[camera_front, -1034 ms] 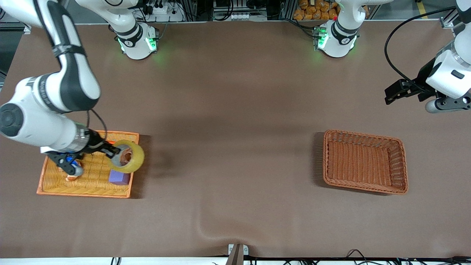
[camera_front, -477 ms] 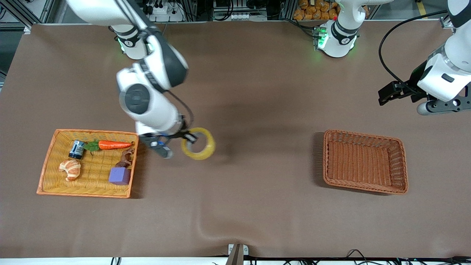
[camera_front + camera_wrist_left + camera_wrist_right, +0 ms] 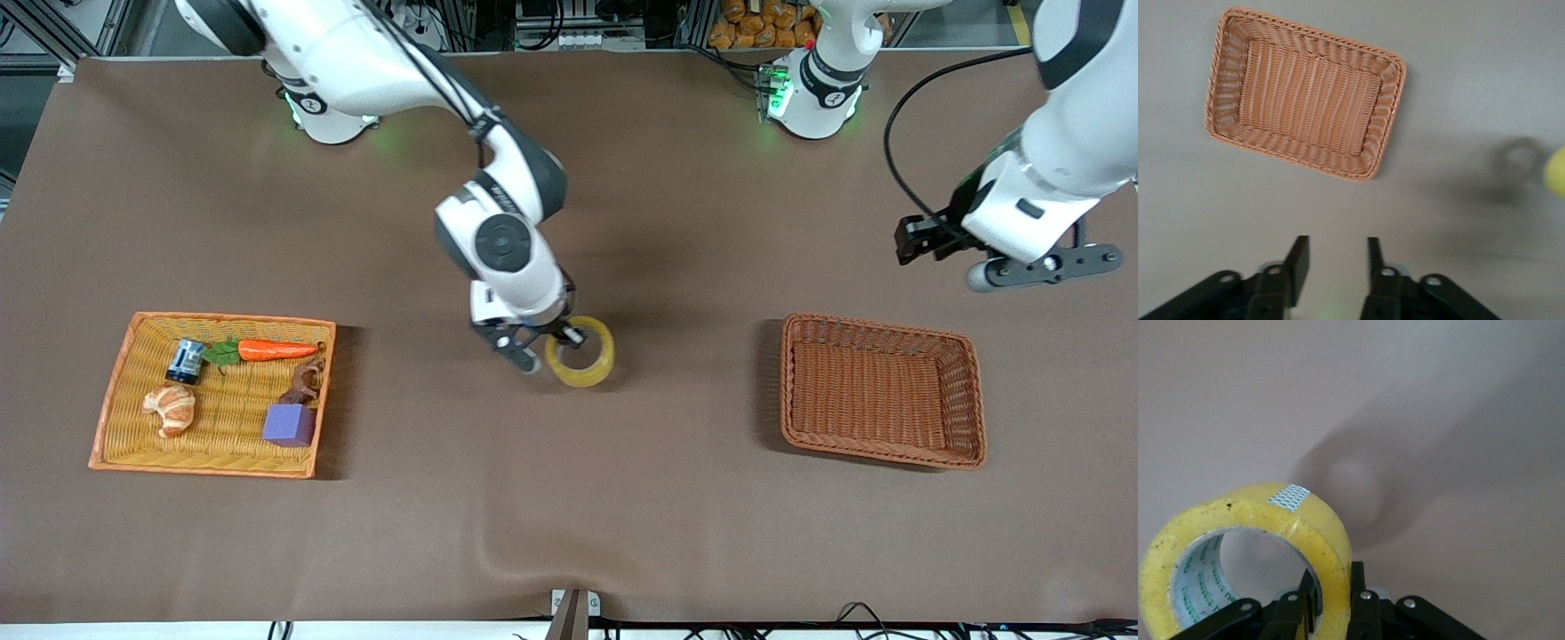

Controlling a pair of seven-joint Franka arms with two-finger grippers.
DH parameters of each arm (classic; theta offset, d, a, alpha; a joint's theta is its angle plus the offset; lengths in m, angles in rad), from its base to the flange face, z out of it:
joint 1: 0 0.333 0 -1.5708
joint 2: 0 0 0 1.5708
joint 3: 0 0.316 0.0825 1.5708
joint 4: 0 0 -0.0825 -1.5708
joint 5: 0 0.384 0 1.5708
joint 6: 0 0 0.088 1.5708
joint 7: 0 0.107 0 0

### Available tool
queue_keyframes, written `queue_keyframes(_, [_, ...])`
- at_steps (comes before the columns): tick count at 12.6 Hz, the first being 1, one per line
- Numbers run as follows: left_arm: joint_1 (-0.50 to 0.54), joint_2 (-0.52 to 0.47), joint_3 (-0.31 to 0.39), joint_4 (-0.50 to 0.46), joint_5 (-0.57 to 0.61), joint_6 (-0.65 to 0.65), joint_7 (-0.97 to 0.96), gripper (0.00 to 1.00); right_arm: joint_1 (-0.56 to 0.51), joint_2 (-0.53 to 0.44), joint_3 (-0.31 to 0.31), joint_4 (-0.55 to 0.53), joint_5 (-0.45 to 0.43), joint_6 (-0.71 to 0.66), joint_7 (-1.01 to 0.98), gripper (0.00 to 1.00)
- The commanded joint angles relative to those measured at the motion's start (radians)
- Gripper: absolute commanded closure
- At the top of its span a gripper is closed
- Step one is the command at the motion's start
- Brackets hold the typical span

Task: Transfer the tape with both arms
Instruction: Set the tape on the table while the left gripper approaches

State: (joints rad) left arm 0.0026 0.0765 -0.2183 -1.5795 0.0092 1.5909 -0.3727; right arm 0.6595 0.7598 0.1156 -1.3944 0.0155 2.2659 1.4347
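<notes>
The tape point(image 3: 582, 353) is a yellowish ring with a grey core. My right gripper point(image 3: 569, 336) is shut on its wall, one finger inside the ring and one outside, and holds it over the middle of the table. In the right wrist view the tape point(image 3: 1251, 553) fills the foreground between the right gripper's point(image 3: 1333, 583) fingers. My left gripper point(image 3: 916, 238) is open and empty, up in the air over the table at the left arm's end. In the left wrist view the left gripper point(image 3: 1335, 250) has a clear gap, and a sliver of the tape point(image 3: 1556, 171) shows at the edge.
An empty brown wicker basket point(image 3: 969, 391) sits toward the left arm's end, also in the left wrist view point(image 3: 1391, 87). An orange wicker tray point(image 3: 111, 418) toward the right arm's end holds a carrot point(image 3: 267, 349), a croissant point(image 3: 170, 407), a purple cube point(image 3: 289, 425) and other small items.
My right arm has carried the tape out of the orange tray to over the middle of the table. My left gripper has shifted a little toward the middle.
</notes>
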Motion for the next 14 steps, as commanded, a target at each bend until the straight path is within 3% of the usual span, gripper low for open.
queue_keyframes(1, [-0.009,0.029,-0.021,-0.002,-0.023,0.041,-0.067,1.00,0.035,0.046,-0.013,0.054,-0.066,0.023,0.102,0.76])
queue_keyframes(2, [-0.012,0.043,-0.026,-0.002,-0.026,0.053,-0.093,1.00,0.035,0.044,-0.013,0.054,-0.069,0.015,0.101,0.09])
queue_keyframes(3, [-0.019,0.057,-0.026,-0.004,-0.026,0.069,-0.118,1.00,0.023,0.036,-0.011,0.055,-0.068,0.014,0.099,0.00])
queue_keyframes(6, [-0.059,0.098,-0.029,-0.007,-0.026,0.093,-0.172,1.00,-0.044,0.007,0.002,0.081,-0.055,-0.014,0.072,0.00])
queue_keyframes(12, [-0.189,0.225,-0.043,-0.001,-0.026,0.220,-0.356,1.00,-0.210,-0.106,0.001,0.080,-0.014,-0.253,-0.343,0.00])
queue_keyframes(13, [-0.219,0.248,-0.041,0.001,-0.023,0.260,-0.386,0.46,-0.242,-0.122,0.000,0.074,-0.005,-0.303,-0.417,0.00])
queue_keyframes(14, [-0.249,0.274,-0.041,0.004,-0.009,0.291,-0.400,0.13,-0.270,-0.140,-0.001,0.066,-0.005,-0.354,-0.480,0.00])
